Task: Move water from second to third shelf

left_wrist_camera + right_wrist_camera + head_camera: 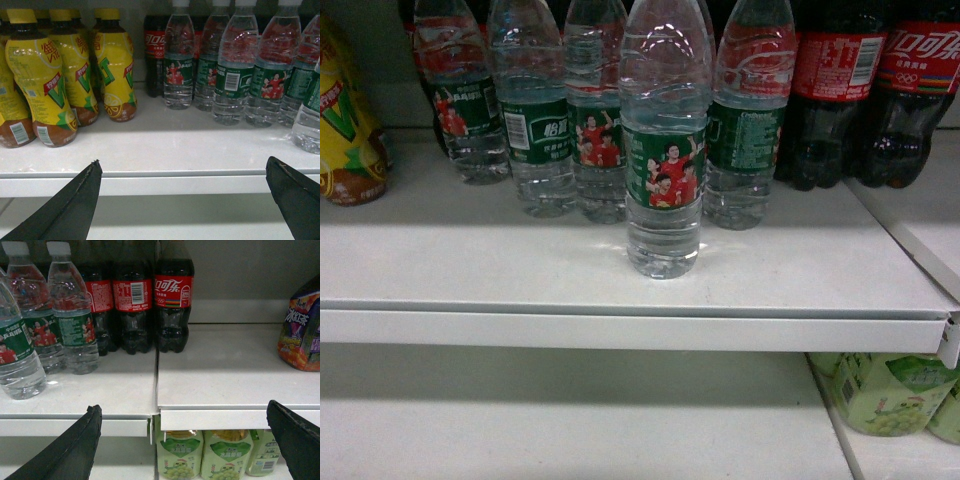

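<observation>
One water bottle (665, 150) with a green label stands alone near the front edge of the white shelf (520, 262), ahead of a row of like bottles (535, 120). The left wrist view shows it at the far right edge (309, 115), and the right wrist view at the far left (15, 350). My left gripper (184, 161) is open, level with the shelf's front lip, with nothing between its black fingers (75, 200). My right gripper (184, 405) is open too, in front of the seam between two shelf boards. Neither gripper shows in the head view.
Dark cola bottles (880, 90) stand right of the water row. Yellow tea bottles (45, 85) fill the shelf's left. A purple pack (300, 330) sits at the far right. On the lower shelf (570, 430) stand pale green drink bottles (202, 455).
</observation>
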Robot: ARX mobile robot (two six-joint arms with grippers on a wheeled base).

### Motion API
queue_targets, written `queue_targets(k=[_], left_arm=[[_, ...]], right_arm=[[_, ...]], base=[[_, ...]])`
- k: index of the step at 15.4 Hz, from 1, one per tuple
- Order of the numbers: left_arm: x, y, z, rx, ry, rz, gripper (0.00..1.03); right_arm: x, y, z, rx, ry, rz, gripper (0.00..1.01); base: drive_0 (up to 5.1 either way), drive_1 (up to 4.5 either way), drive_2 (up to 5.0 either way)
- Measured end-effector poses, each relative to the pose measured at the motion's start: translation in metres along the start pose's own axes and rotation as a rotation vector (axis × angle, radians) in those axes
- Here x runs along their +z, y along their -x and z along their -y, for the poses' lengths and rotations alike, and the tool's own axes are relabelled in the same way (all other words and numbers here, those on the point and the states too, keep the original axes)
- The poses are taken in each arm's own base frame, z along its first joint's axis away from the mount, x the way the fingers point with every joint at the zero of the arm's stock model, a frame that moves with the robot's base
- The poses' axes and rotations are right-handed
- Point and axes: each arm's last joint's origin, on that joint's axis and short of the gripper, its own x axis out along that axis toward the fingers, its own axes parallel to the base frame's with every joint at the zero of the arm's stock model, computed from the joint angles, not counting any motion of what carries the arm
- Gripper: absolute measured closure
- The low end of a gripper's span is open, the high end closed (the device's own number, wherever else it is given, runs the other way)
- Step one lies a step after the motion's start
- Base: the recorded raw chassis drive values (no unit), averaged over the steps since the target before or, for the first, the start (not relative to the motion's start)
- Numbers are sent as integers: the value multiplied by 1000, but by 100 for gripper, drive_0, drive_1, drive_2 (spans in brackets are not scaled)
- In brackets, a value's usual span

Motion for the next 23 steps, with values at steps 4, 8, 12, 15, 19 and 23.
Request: queue_targets(k=[4, 8, 12, 15, 19, 23], left_arm=[[0, 0, 0, 0, 0, 0, 5], [0, 0, 0, 0, 0, 0, 5], [0, 0, 0, 0, 0, 0, 5], [0, 0, 0, 0, 0, 0, 5], [0, 0, 0, 0, 0, 0, 5], [0, 0, 0, 0, 0, 0, 5]], right_arm=[[0, 0, 0, 0, 0, 0, 3], [-2, -2, -1, -84, -35, -128, 3], [60, -29, 14, -125, -70, 4, 3], [64, -55, 6, -34, -48, -19, 3], [63, -101, -36, 168, -36, -49, 3], [52, -138, -87, 345, -20, -116, 3]], base=[[0, 0, 0], [0, 0, 0], [0, 0, 0], [0, 0, 0], [0, 0, 0], [0, 0, 0]])
